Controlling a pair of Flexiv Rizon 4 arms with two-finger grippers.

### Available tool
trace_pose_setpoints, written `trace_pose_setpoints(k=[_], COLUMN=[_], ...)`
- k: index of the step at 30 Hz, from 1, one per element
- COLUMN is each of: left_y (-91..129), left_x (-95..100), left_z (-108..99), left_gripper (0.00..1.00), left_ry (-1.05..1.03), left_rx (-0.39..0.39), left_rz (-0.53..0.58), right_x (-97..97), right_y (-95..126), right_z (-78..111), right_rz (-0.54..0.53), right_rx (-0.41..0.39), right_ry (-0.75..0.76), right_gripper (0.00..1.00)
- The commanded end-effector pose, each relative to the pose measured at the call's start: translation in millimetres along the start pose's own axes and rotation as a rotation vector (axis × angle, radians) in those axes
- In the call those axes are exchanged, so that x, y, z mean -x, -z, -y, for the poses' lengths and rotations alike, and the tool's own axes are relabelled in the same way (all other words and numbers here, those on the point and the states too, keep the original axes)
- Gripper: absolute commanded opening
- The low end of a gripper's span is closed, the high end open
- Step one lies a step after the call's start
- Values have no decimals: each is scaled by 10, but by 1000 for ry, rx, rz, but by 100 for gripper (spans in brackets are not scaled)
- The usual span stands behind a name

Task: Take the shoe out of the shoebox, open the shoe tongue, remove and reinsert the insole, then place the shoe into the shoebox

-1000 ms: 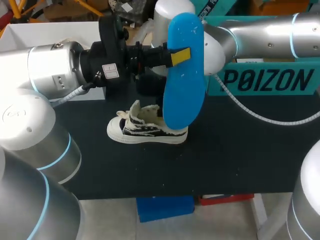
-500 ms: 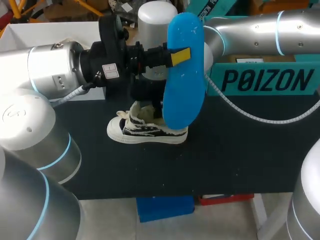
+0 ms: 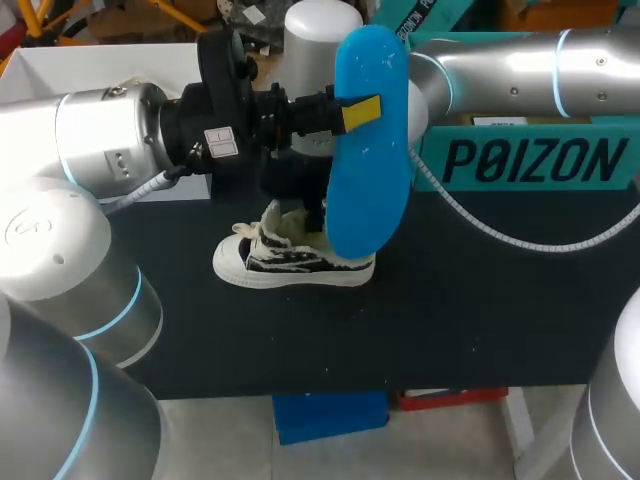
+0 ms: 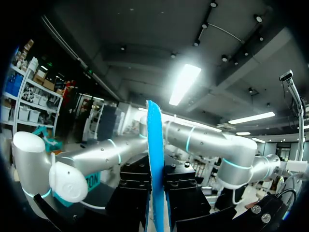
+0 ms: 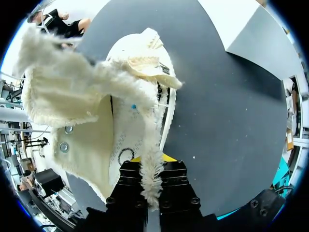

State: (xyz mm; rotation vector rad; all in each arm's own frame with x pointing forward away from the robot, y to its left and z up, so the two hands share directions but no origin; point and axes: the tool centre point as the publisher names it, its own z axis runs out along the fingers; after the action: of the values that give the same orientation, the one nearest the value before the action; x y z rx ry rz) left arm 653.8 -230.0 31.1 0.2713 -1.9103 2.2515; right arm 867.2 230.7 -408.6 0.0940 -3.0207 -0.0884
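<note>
Shoe (image 3: 290, 262) sits mid-surface (image 3: 470, 310), toe to 9 o'clock. Right gripper (image 5: 150, 186) pinches its frayed collar. Left gripper (image 4: 155, 193) clamps the blue insole (image 3: 368, 140) upright, at 1 o'clock from it. Insole probably light, floppy: hold near midlength.

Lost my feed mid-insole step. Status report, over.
Left hand shut on insole, held upright above shoe. Right hand shut on shoe's frayed edge, shoe on table. Right hand may crowd the opening.
</note>
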Motion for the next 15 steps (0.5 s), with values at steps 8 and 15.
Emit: trace_pose_setpoints(k=[8, 15], left_y=[-4, -4], left_x=[-15, -15], left_z=[-15, -15], left_gripper=[0, 0], left_ry=[-1, -1], left_rx=[0, 0], left_rz=[3, 3], right_x=[0, -99], right_y=[1, 274], right_z=[4, 79], right_rz=[1, 12], right_rx=[-2, -61], right_ry=[-1, -174], right_gripper=[0, 0])
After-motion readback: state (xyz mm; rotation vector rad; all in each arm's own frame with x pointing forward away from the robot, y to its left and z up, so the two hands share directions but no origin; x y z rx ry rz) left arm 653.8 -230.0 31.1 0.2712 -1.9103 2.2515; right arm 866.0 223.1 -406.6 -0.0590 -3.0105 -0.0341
